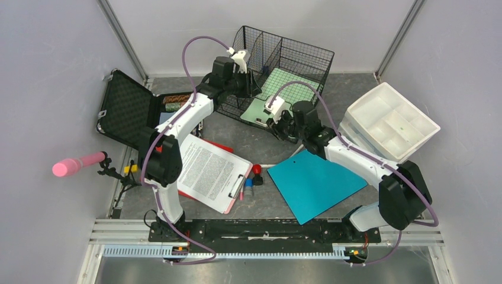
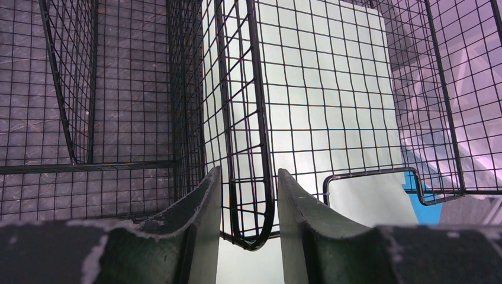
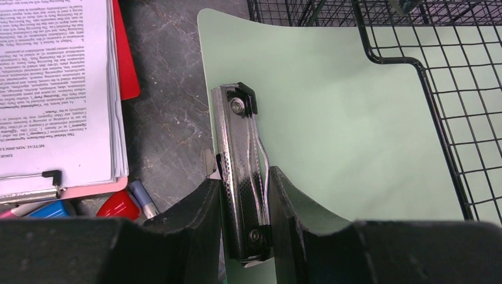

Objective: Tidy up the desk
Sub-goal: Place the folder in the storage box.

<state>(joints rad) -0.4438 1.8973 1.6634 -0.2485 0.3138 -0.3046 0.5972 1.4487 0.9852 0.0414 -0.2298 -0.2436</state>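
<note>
Two grips are engaged: my left gripper (image 2: 248, 180) clamps a wall of the wire basket (image 1: 296, 56), and my right gripper (image 3: 243, 180) grasps the clip (image 3: 240, 148) of the green clipboard (image 3: 331, 118), which is partly inside the basket. The paper clipboard (image 1: 207, 171), teal folder (image 1: 317, 183) and markers (image 1: 253, 177) remain, so I judge the task early. The desk (image 1: 254, 142) lies flat beneath both arms, facing up, its long axis apparently parallel to the rail (image 1: 237, 253).

I can't read the clipped sheet (image 1: 204, 165), and what's inside the open case (image 1: 127, 109) is too small to tell.
</note>
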